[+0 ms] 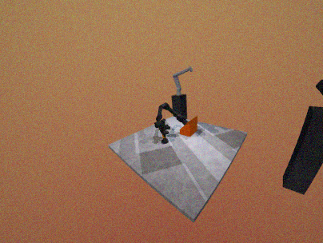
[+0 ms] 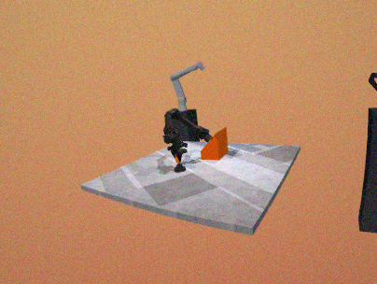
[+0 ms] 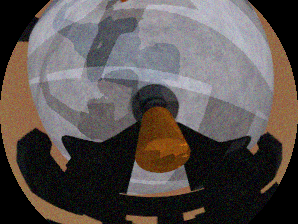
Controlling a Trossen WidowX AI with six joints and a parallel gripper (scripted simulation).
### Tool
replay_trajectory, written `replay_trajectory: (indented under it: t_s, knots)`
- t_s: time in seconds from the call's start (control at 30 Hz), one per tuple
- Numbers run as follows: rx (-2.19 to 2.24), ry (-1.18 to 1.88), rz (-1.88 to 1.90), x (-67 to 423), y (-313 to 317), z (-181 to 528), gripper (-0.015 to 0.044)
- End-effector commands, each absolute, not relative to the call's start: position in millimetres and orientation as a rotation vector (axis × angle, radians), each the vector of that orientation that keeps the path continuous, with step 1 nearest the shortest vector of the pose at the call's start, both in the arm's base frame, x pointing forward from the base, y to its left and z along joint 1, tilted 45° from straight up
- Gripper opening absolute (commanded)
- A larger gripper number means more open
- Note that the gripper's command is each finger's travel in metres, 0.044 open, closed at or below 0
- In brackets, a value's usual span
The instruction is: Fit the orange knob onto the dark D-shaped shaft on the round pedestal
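My gripper [image 1: 163, 134] [image 2: 177, 158] [image 3: 157, 124] is shut on the orange knob [image 3: 160, 139], which it holds upright. In the wrist view the knob's far end sits right over the dark round pedestal [image 3: 157, 100] [image 1: 164, 141] [image 2: 179, 168] and hides the shaft. In the top and exterior views the gripper points down at the pedestal on the grey table [image 1: 180, 176] [image 2: 210, 196]. A sliver of orange knob [image 2: 177, 160] shows between the fingers just above the pedestal. I cannot tell whether the knob is seated on the shaft.
An orange wedge [image 1: 189, 127] [image 2: 216, 145] stands on the table just right of the gripper. A dark box [image 1: 179, 105] [image 2: 186, 120] with a second, grey robot arm on top stands behind. A dark slab [image 1: 305, 152] [image 2: 369, 173] is far right.
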State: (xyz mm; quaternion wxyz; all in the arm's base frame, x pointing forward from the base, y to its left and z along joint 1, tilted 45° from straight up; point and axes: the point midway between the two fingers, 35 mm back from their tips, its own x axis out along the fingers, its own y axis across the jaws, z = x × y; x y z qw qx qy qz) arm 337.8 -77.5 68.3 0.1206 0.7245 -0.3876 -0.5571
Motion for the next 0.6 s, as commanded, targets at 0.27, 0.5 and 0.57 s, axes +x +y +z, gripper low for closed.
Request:
replay_trajectory:
  t_s: [0.27, 0.5, 0.57]
  knots:
    - [2.090, -1.088, -1.632, 336.1, -78.3, 67.0, 0.0000]
    - [2.089, -1.088, -1.633, 335.1, -78.5, 65.8, 0.0000]
    - [2.089, -1.088, -1.633, 335.4, -78.9, 65.7, 0.0000]
